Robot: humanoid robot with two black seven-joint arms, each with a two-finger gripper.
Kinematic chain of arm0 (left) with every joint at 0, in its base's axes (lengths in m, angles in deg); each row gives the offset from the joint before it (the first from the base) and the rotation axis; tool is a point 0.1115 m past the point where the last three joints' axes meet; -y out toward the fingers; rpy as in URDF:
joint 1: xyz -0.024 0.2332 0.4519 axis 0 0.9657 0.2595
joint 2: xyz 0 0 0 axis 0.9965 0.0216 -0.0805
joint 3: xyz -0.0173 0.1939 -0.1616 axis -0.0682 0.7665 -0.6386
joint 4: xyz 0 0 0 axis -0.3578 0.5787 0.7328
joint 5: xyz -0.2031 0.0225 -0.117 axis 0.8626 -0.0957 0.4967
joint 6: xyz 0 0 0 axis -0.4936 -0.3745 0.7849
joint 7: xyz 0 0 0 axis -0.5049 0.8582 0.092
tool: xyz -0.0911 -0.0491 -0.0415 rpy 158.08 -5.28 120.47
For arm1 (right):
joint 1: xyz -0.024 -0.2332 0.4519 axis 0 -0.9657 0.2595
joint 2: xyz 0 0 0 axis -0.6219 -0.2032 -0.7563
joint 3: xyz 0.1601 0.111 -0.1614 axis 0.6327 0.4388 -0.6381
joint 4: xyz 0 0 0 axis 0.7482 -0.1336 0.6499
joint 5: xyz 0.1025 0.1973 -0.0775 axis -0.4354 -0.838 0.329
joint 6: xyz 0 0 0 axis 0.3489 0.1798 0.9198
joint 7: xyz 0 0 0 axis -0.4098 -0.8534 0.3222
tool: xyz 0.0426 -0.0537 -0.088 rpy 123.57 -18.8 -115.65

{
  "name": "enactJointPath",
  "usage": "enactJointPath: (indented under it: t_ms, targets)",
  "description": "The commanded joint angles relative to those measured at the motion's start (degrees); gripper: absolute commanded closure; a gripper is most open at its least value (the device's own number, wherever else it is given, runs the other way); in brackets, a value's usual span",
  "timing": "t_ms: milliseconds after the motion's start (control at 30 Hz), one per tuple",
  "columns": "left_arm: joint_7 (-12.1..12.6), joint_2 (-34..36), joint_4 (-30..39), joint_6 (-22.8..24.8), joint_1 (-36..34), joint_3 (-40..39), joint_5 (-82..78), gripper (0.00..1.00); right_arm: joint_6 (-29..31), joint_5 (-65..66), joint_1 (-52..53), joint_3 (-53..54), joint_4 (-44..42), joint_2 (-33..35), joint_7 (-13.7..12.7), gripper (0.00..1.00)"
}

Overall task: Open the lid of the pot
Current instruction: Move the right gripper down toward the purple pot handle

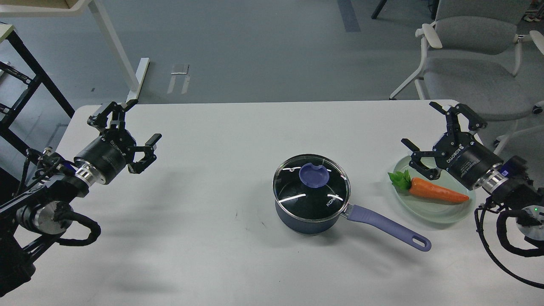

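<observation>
Seen from the head: a white table (212, 221) with a small dark-blue pot (308, 219) near the middle. Sitting flat on top of the pot, a round glass lid (311, 188) with a metal rim and a flat purple knob (314, 175). Black inside through the glass; nothing else to make out in there. Small white letters on the glass near the handle side. Long purple handle (386, 227) sticking out to the right and toward the near edge, with a loop hole at its end.

To the right of the pot, a pale green plate (442, 212). Lying on the plate, an orange carrot (437, 191) with green leaves pointing toward the pot.

Left gripper (138, 127) far over on the left, up above the table, jaws spread wide, holding nothing, well apart from the pot. Right gripper (427, 129) over the far side of the plate, jaws also spread wide, holding nothing, near the carrot but not touching it.

Gray chair (471, 55) on the floor behind the table.
</observation>
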Motion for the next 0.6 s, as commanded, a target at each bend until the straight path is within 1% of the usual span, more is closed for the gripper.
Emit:
enactJointPath:
  t_ms: [0, 67, 133, 200, 267, 400, 567]
  targets:
    - [-0.38, 0.20, -0.07, 0.00, 0.09, -0.06, -0.04, 0.01, 0.01, -0.01, -0.11, -0.09, 0.14, 0.21, 0.00, 0.00]
    - [-0.47, 0.20, -0.07, -0.09, 0.18, 0.03, -0.04, 0.01, 0.10, 0.08, -0.11, -0.17, 0.23, 0.21, 0.00, 0.00]
    - [0.23, 0.20, -0.16, -0.18, 0.09, 0.20, -0.13, 0.01, 0.27, 0.34, -0.02, -0.17, 0.41, 0.64, 0.00, 0.00]
    - [-0.03, 0.38, -0.42, -0.09, 0.00, 0.38, -0.13, 0.01, 0.32, 1.30, 0.68, -0.17, 0.93, 2.66, 0.00, 0.00]
    - [-0.03, 0.73, -0.68, 0.08, -0.52, 0.55, -0.13, 0.01, 0.32, 5.76, 2.08, 0.00, 1.63, 5.55, 0.00, 0.00]
    - [-0.29, 1.43, -0.77, 0.26, -1.05, 0.73, -0.13, 0.01, 0.19, 26.13, 7.96, 0.00, 7.07, 11.97, 0.00, 0.00]
    - [-0.38, 1.52, -0.69, 0.44, -1.23, 0.90, -0.13, 0.01, -0.60, 53.63, 15.34, 0.00, 18.14, 18.83, 0.00, 0.00]
